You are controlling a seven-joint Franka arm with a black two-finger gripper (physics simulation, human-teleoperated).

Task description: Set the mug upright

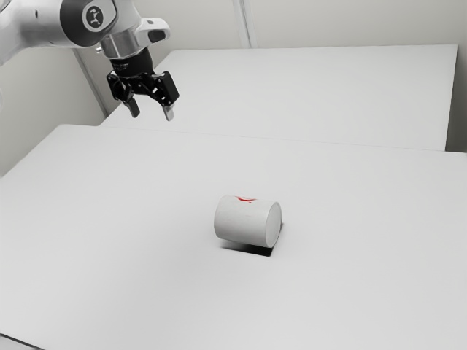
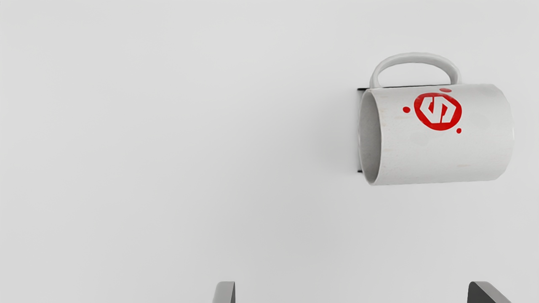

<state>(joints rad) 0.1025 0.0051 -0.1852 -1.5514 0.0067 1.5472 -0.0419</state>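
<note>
One mug point(image 2: 438, 155), white, is lying on its side on the desk point(image 1: 146, 255), its inner floor hiding from sight. One red emblem point(image 2: 438, 111) is showing partly in the exterior view. One end effector point(image 1: 152, 114) is hovering above, fingers point(image 2: 224, 294) standing wide apart, holding nothing, wrist view cropping them.

Mug point(image 2: 425, 162), side wall: red round emblem point(image 2: 459, 111), white angular sign inside, S-like (no word legible with it). Arm point(image 1: 33, 28), dark joint cover: pale round badge point(image 1: 94, 18), its mark too small to read.
</note>
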